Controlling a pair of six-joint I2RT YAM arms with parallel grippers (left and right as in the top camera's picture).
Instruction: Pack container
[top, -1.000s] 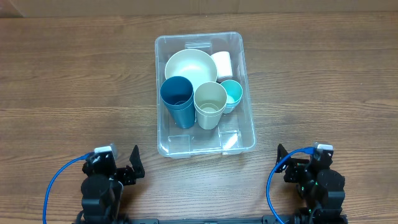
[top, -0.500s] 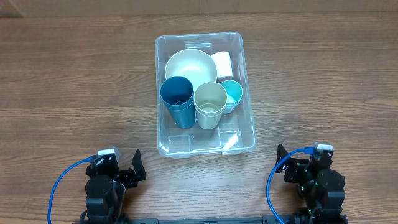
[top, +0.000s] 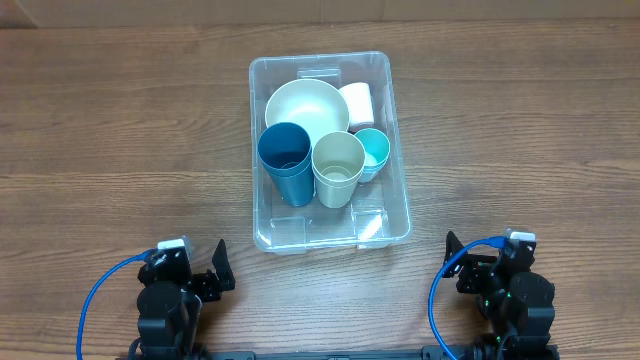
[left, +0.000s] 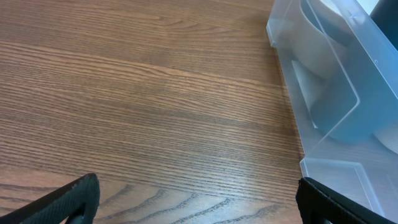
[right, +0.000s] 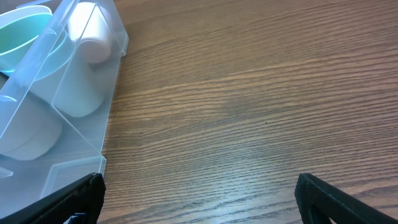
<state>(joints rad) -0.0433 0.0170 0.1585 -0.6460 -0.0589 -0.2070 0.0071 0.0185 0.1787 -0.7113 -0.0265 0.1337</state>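
Both arms sat folded low at the near edge of the table (top: 100, 150); the left gripper (top: 217, 266) and right gripper (top: 451, 262) gaped wide, holding nothing; the container (top: 300, 232) lay ahead, right of the left claw, left of the right, touching neither.

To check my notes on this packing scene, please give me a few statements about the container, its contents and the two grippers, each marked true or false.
1. A dark blue cup stands inside the container. True.
2. The cream bowl lies on the table outside the container. False: it is inside the container, at its far end.
3. The left gripper is shut on a cup. False: its jaws are open and hold nothing.
4. The right gripper is apart from the container, with open jaws. True.
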